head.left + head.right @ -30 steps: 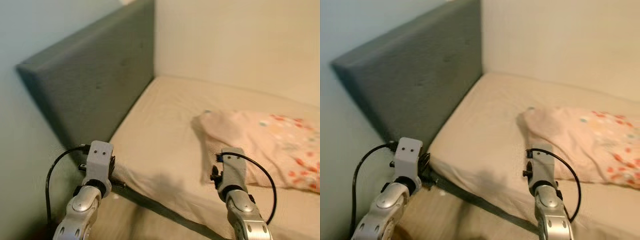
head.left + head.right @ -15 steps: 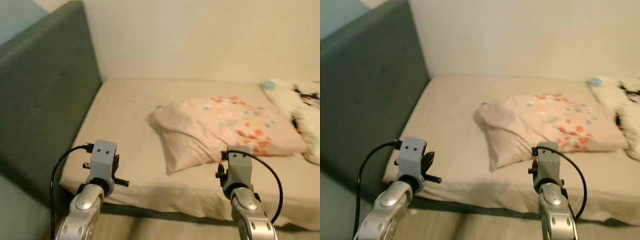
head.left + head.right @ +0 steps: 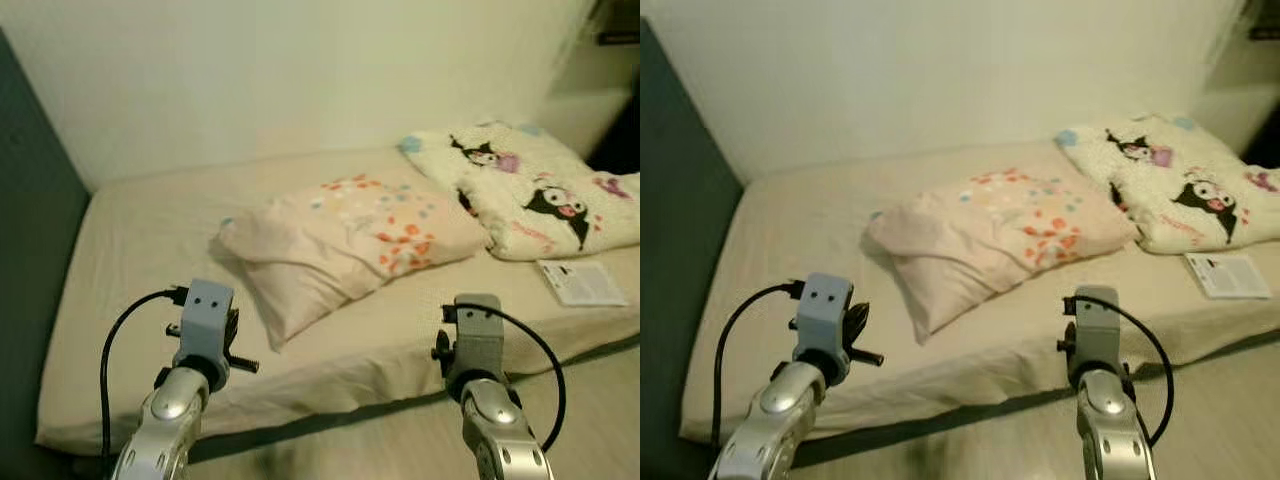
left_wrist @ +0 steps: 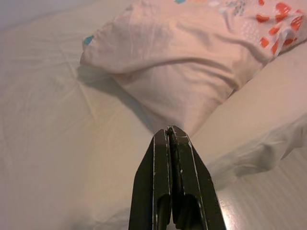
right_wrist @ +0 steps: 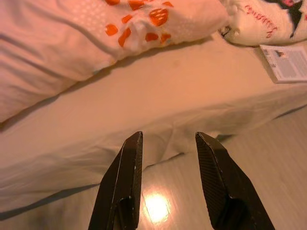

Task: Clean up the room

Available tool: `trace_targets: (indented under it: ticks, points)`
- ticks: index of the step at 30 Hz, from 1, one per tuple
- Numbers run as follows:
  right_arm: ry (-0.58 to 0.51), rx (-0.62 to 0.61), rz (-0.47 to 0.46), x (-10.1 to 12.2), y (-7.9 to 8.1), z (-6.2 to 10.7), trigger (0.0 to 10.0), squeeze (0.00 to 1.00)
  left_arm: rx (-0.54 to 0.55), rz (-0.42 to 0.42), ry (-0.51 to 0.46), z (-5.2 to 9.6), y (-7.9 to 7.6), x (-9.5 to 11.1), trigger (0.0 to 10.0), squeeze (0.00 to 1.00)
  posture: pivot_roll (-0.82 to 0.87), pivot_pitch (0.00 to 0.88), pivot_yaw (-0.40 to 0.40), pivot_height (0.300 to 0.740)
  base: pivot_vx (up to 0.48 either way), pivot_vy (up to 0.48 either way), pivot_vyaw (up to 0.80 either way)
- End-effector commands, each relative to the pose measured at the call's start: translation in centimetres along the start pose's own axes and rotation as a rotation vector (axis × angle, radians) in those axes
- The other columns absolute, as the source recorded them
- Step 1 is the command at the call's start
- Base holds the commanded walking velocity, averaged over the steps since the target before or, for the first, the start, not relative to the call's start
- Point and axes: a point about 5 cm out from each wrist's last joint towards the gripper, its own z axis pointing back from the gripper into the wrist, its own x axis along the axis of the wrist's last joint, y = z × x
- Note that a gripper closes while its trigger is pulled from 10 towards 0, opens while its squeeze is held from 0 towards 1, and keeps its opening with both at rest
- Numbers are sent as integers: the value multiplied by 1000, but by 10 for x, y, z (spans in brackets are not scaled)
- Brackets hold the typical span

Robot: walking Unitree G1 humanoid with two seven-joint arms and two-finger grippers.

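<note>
A pink floral pillow [image 3: 340,245] lies diagonally across the beige bed [image 3: 130,290]; left end effector [image 4: 170,136] pressed together, right end effector [image 5: 168,143] apart.

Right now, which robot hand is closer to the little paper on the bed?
The right. The right gripper hangs open off the bed edge, with the paper a bit further to the robot's right. The left gripper is shut, far over by the pillow.

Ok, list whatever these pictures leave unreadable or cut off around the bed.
- Booklet: print too small to read in either eye view.
- Cartoon blanket: cut off by the right edge.
- Dark headboard: cut by the left edge.
- Dark object, top right corner: cropped, unidentifiable.
</note>
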Motion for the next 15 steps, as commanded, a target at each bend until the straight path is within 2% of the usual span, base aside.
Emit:
trace_targets:
  ticks: [1, 9, 15]
  points:
    - [10, 10, 0, -2, 3, 0, 10000, 0, 21, 20, 22, 3, 3, -5, 10000, 0, -69, 141, -5, 740, 0, 0, 0]
    - [9, 27, -3, -1, 5, -1, 10000, 0, 23, 54, 5, 4, 2, -4, 10000, 0, -68, 138, -13, 740, 0, 0, 0]
    - [5, 30, -2, 0, 5, -2, 10000, 0, 15, 71, -12, 4, 0, -1, 10000, 0, -70, 133, -14, 740, 336, 0, 0]
